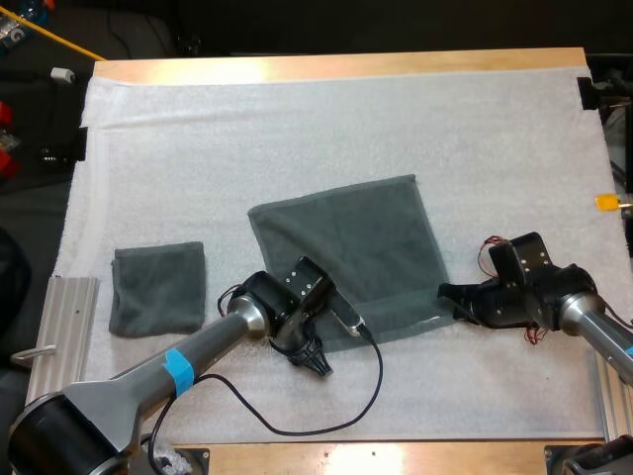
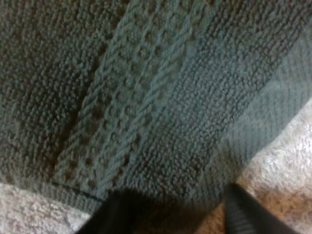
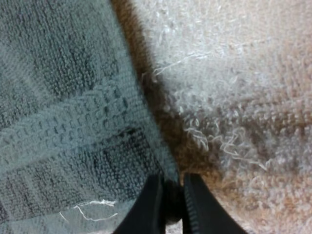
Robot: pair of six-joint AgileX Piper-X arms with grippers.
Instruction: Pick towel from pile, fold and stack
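**Work area.** A spread towel (image 1: 346,247), dark grey-green, is being presented flat at the middle of the white mat (image 1: 297,119) that is covering the wooden desk (image 1: 346,64). A folded towel (image 1: 158,287) of the same colour is being presented as a neat square on the mat, well apart from the spread towel and to its left. A ribbed metal rail (image 1: 64,327) is lying just beside the mat's left edge, near the folded towel.

**Left end effector.** In the high view, the left end effector (image 1: 315,358) is being held low at the near left corner of the spread towel. In the left wrist view, its fingers (image 2: 112,217) are being held wide apart, one on either side of that corner, and nothing is being pressed between them. A woven band (image 2: 131,97) is running across the cloth above them.

**Right end effector.** In the high view, the right end effector (image 1: 447,293) is being held at the near right corner of the spread towel. In the right wrist view, its fingers (image 3: 195,209) are being held narrow, and the towel's side edge is being pinched between them where the cloth is meeting the mat.
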